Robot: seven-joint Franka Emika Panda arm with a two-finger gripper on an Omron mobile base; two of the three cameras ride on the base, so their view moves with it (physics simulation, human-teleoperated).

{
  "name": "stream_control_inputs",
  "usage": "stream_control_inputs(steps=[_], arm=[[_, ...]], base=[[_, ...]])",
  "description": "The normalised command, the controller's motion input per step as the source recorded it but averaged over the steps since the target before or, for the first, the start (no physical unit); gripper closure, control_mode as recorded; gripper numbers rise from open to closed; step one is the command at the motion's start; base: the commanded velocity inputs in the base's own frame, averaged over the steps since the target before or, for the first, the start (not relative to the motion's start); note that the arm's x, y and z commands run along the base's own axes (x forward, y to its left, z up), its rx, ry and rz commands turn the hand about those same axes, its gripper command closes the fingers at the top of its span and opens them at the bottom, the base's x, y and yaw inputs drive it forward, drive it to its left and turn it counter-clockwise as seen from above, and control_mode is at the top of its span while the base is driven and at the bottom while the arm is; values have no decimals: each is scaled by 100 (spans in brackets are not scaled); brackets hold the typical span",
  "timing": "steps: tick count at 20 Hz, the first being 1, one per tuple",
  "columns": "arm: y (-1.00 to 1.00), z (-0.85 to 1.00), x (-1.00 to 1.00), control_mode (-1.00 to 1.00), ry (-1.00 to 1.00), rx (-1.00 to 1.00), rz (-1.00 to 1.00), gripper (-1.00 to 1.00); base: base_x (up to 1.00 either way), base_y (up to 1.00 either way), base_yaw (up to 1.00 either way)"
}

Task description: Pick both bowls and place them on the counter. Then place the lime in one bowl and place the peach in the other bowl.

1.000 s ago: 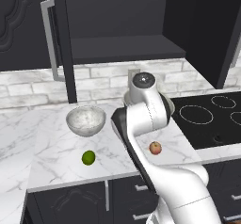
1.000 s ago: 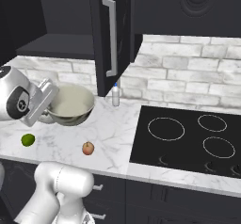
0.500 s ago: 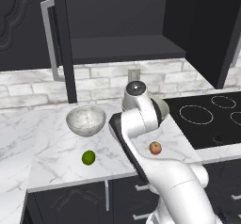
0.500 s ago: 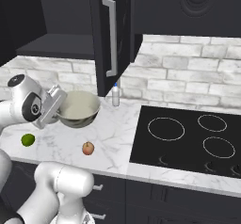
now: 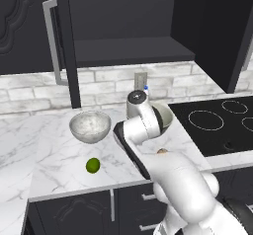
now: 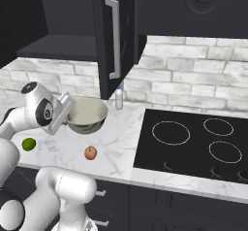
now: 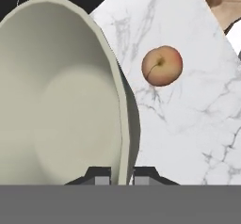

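Hanging just above the bench [image 6: 121, 142], the cream bowl [image 6: 88, 114] is held by its rim, with the gripper [image 7: 121, 177] clamped on that rim: one fingertip [image 7: 100, 177] sits inside the wall and the other outside it. In the hand view the bowl's pale hollow takes the left half, and the peach [image 7: 162, 66] lies on the marble at about 1 o'clock from the gripper, apart from the bowl. From the right base camera the peach [image 6: 90, 152] rests at 6 o'clock of the bowl, near the front edge, and the lime [image 6: 29, 144] lies well off at 8 o'clock. From the left base camera the marbled bowl [image 5: 90, 126] stands upright on the bench at 9 o'clock of the held one, with the lime [image 5: 92, 165] at 6 o'clock of it. A small bottle [image 6: 118, 98] stands by the brick wall at 1 o'clock of the cream bowl, and the black stovetop [image 6: 193, 142] lies to its 3 o'clock.
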Motion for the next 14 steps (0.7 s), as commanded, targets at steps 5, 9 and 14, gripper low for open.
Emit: stream_control_inputs(steps=[5,9,14], arm=[[-2,-36,30,-100,1,-4,0,100],[0,-38,29,-100,0,-4,0,100],[0,-25,19,-100,0,0,0,100]], base=[[0,0,0],[0,0,0],[0,0,0]])
